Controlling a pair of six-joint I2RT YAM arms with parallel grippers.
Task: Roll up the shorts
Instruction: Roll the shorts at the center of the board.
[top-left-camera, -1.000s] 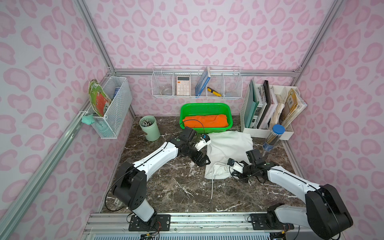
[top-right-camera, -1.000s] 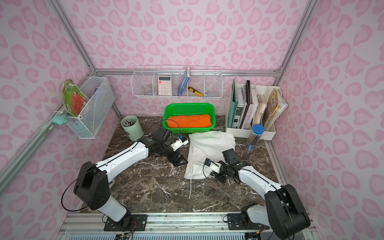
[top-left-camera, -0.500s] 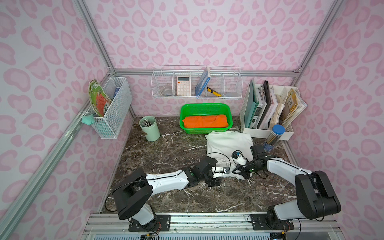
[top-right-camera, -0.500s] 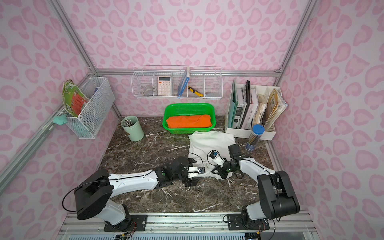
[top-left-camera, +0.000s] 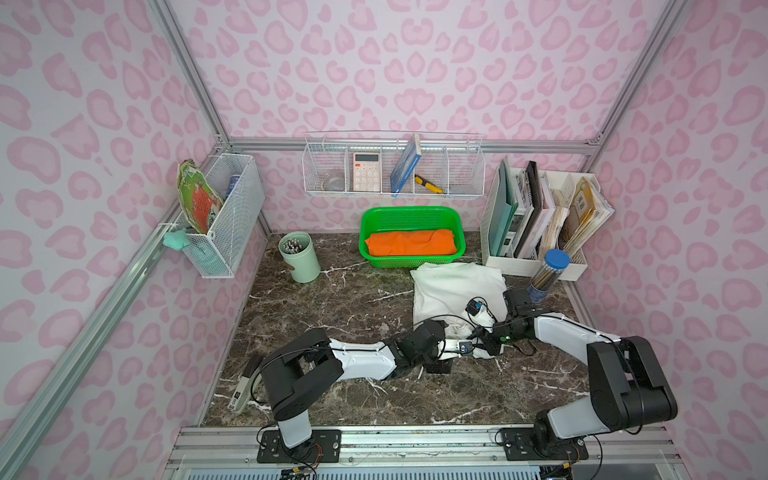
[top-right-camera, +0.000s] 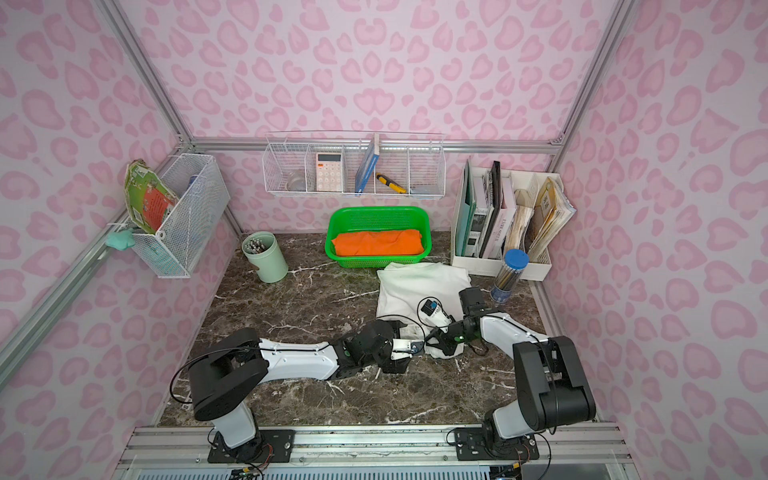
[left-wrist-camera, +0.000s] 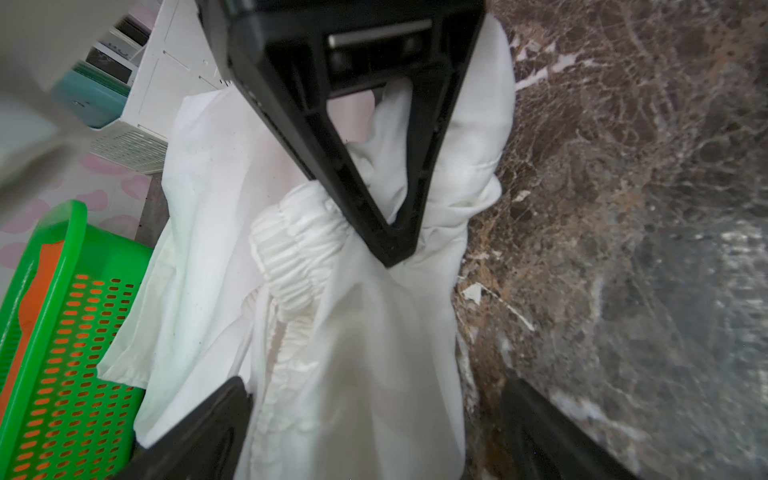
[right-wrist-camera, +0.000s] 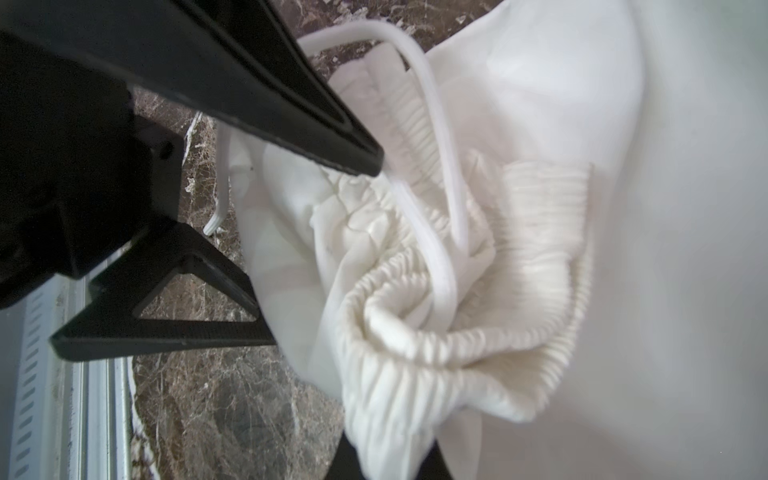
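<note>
Shorts lie on worktop, right of centre in both top views, just below green basket; lower end bunched. Right hand clenched on fabric at waistband. Left hand released, jaws wide astride fabric.

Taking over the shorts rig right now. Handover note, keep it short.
Left gripper: open, jaws either side of the large white fabric shorts, gripping nothing.
Right gripper: shut on the shorts at the gathered elastic waistband.
Shorts: on the dark marble tabletop, in front of the green plastic basket. Legs lie flat, thin white drawstring loose.
Done: waistband end bunched up.
Left: the roll itself, no tight roll shows yet.
</note>
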